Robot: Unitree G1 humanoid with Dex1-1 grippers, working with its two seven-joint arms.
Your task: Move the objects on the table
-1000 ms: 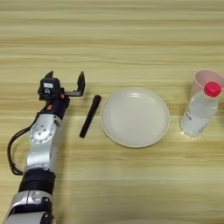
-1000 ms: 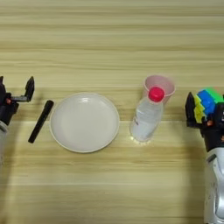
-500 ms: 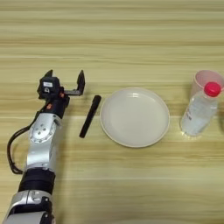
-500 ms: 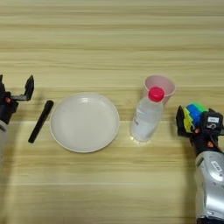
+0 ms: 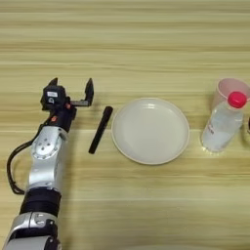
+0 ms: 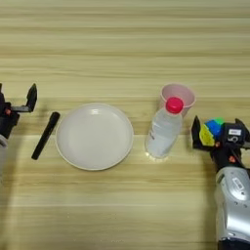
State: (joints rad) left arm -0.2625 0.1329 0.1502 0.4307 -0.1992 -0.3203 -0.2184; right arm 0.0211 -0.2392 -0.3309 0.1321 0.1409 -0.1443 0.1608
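Note:
A slim black marker (image 5: 100,129) lies on the table (image 5: 136,44) just left of the round cream plate (image 5: 150,130). My left gripper (image 5: 71,88) stands open left of the marker, with nothing between its fingers. A clear red-capped bottle (image 6: 163,134) stands upright right of the plate. At the right edge my right gripper (image 6: 215,135) is wide open at the small blue-yellow-green block (image 6: 211,128), a short gap right of the bottle.
A pink cup (image 6: 178,93) stands just behind the bottle, touching or nearly touching it. A black cable (image 5: 10,166) loops beside my left forearm. Bare wood stretches across the far half of the table and in front of the plate.
My right gripper has lowered the block toward the table and is opening around it. The left arm, marker, plate, bottle and cup have not moved.

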